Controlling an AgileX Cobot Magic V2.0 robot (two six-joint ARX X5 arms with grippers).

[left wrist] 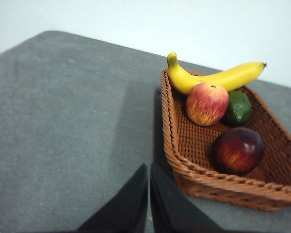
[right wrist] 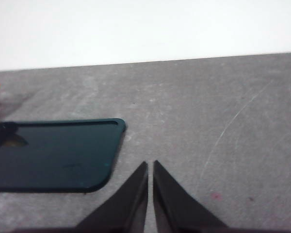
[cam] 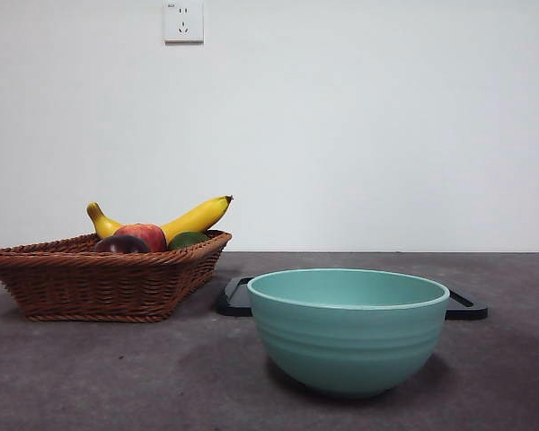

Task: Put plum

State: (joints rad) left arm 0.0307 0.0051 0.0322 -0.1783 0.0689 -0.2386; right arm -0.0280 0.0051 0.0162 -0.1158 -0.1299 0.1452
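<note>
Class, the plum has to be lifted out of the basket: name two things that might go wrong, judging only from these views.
1. The plum lies near the basket wall, so a jaw may catch the wicker rim.
2. The plum looks round and glossy; it might slip from the left gripper, whose jaws are shut now.

I saw the basket (cam: 108, 274) at the table's (cam: 90, 377) left, holding the plum (cam: 120, 244) nearest the front rim, the peach (cam: 144, 236) and lime (cam: 188, 240) behind it, and the banana (cam: 193, 218) rearmost. The bowl (cam: 349, 328) stood right of the basket, before the tray (cam: 465, 307).
</note>
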